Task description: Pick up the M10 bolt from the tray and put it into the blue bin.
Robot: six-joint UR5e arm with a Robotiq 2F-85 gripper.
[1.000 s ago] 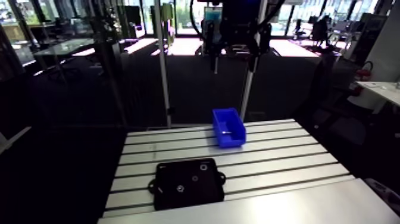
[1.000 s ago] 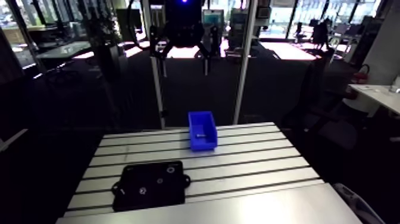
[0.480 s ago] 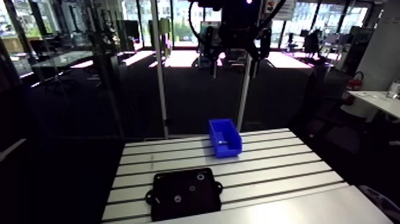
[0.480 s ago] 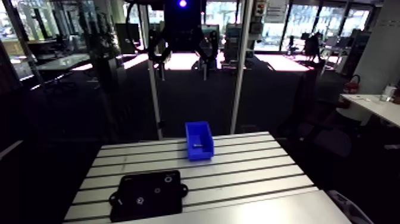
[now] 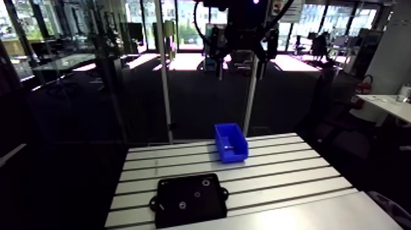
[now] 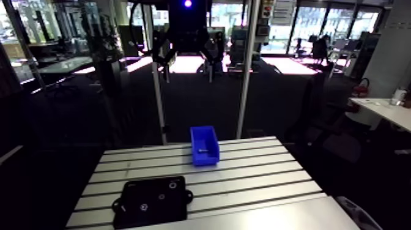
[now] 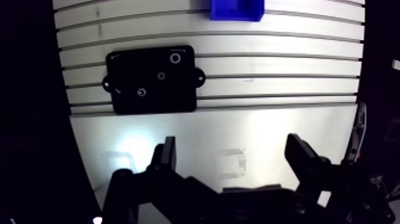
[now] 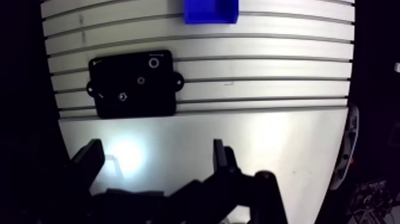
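Arm view: the blue plastic open bin (image 5: 231, 142) sits just below the frame's centre on the slotted aluminium table (image 5: 287, 168). A small pale slender piece (image 5: 227, 147) lies inside it, most likely the M10 bolt. The flat black tray (image 5: 205, 211), at lower centre-left, carries a few small ring-like parts (image 5: 207, 181).

Wrist view: the gripper (image 7: 232, 143) hangs high over the table, fingers spread wide with nothing between them. Tray and bin lie well ahead of it. The task looks done, with nothing left to move.
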